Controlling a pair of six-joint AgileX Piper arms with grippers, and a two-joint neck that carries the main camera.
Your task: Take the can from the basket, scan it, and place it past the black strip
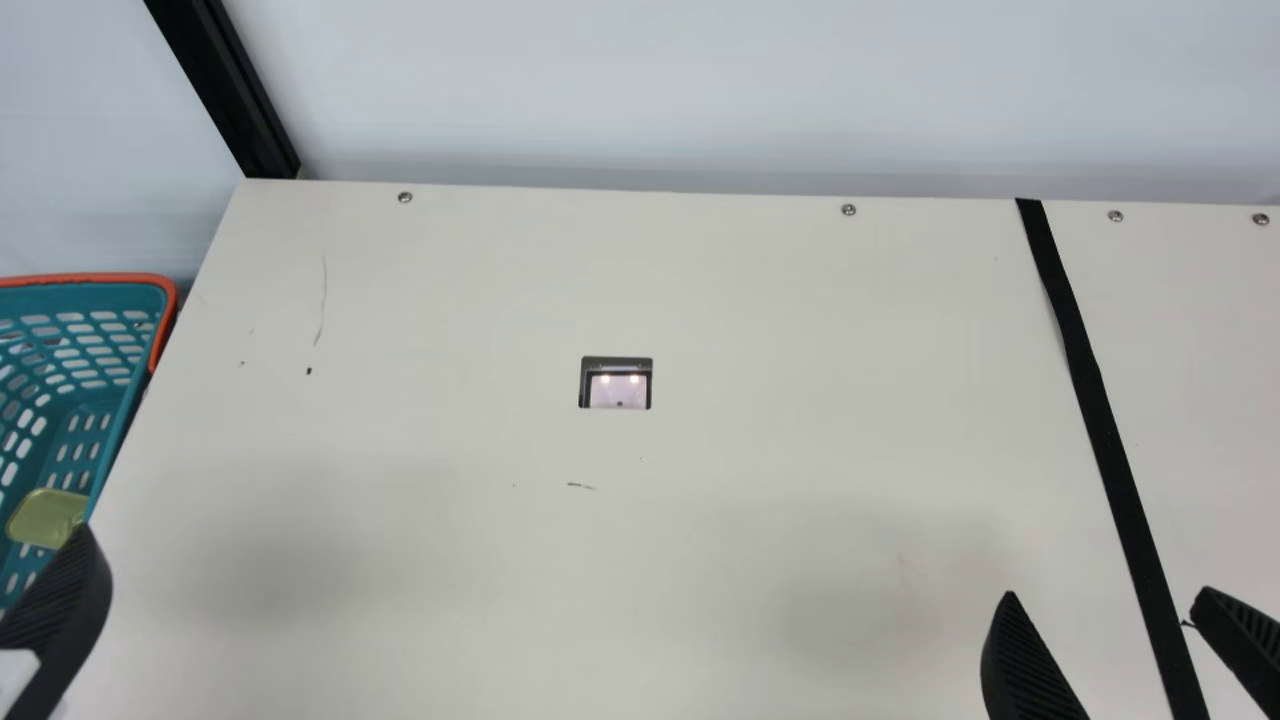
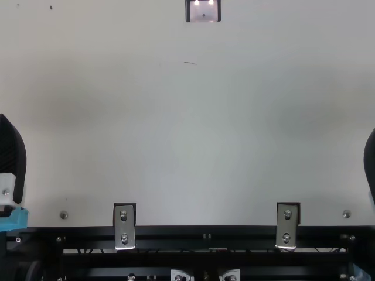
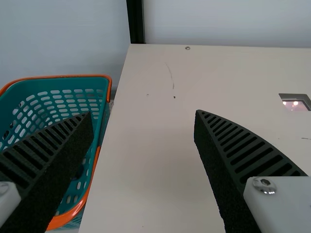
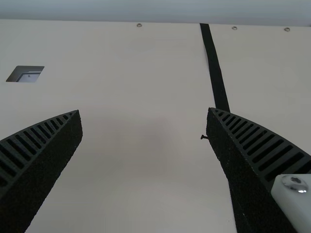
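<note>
In the main view my left gripper is at the lower left, beside the teal basket with its orange rim. A yellowish-green can lies inside the basket, partly cut off by its side wall. The left wrist view has the left gripper open and empty, one finger in front of the basket. My right gripper stands open at the lower right, its fingertips on either side of the black strip. Nothing is between the fingers of the right gripper in its wrist view.
A scanner window is set into the cream table near the middle. A black post rises at the back left corner. Metal brackets sit along the front edge.
</note>
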